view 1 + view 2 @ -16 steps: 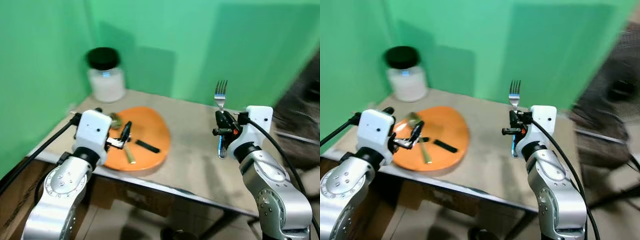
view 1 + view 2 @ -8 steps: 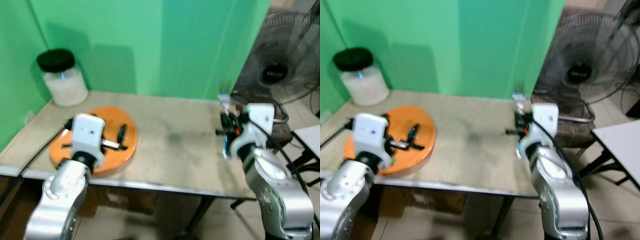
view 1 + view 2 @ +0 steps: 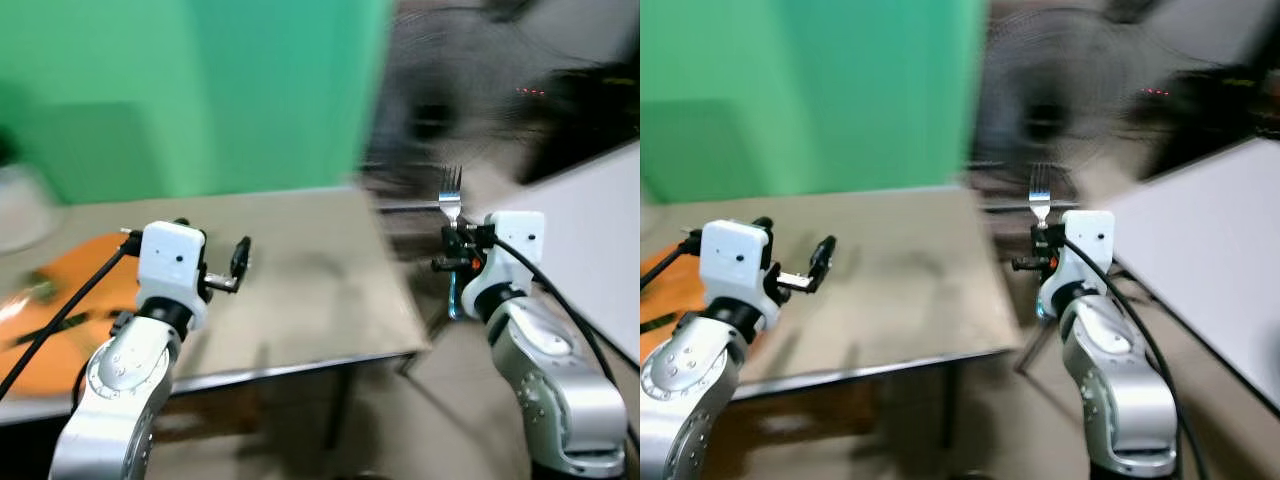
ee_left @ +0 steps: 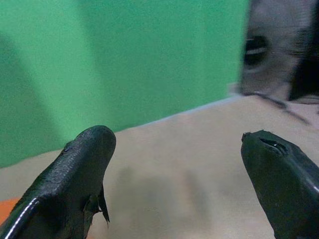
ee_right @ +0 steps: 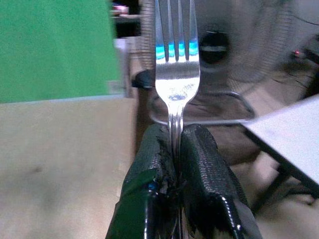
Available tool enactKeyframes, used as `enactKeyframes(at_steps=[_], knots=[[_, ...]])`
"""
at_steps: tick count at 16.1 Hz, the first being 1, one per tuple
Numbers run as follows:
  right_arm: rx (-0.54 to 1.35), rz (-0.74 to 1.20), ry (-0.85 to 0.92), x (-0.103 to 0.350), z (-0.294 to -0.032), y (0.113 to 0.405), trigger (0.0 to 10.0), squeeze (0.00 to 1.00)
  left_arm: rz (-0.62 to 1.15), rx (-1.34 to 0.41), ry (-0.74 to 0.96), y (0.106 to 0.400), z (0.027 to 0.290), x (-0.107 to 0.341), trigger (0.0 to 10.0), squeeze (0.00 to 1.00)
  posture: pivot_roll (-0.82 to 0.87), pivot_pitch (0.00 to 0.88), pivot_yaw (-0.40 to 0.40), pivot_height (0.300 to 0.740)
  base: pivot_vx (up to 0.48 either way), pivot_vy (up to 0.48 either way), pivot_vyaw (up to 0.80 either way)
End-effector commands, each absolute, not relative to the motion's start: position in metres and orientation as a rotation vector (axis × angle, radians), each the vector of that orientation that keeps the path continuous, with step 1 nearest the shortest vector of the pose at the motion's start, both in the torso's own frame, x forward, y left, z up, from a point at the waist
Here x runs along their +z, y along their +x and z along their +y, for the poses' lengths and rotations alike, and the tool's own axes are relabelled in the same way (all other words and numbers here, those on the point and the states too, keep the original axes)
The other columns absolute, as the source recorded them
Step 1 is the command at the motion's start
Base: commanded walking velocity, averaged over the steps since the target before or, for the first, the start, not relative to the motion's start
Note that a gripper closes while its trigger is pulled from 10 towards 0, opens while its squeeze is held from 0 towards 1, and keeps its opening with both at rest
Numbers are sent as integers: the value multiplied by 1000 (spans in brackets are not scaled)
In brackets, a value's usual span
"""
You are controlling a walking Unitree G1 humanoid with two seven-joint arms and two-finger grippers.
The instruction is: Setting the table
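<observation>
My right gripper (image 3: 452, 245) is shut on a silver fork (image 3: 450, 197), held upright with the tines up and its blue handle end (image 3: 453, 300) hanging below. The fork (image 5: 175, 84) stands clamped between the two black fingers (image 5: 152, 169) in the right wrist view. This gripper hangs past the right end of the beige table (image 3: 300, 290). My left gripper (image 3: 240, 262) is open over the table with nothing in it; its fingers (image 4: 75, 179) stand wide apart. An orange plate (image 3: 50, 310) lies blurred at the table's left end.
A green wall (image 3: 200, 90) rises behind the table. A dark standing fan (image 3: 1060, 90) is blurred beyond the table's right end. A white table top (image 3: 1210, 260) lies at the right, with floor between the two tables. A white jar (image 3: 15, 215) smears at the far left.
The camera has swung to the right: plate and jar slid to the left edge, and the fan and white table came into view. The fork stays gripped.
</observation>
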State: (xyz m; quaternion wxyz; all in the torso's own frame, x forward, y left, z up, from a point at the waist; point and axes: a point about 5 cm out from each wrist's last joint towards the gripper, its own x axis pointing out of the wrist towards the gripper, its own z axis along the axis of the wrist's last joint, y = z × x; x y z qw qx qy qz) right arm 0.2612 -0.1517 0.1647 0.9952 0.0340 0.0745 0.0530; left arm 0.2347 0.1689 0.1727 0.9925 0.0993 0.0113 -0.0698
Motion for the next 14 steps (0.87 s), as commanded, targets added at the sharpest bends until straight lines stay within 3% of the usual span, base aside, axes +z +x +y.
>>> enactKeyframes(at_steps=[1, 14], knots=[[98, 143, 63, 167, -152, 262, 10000, 0, 20, -134, 208, 236, 168, 173, 10000, 0, -63, 31, -43, 740, 0, -360, -756], [64, 148, 62, 165, -156, 261, 10000, 0, 8, -148, 226, 240, 168, 172, 10000, 0, -70, 5, -41, 740, 0, -360, -729]])
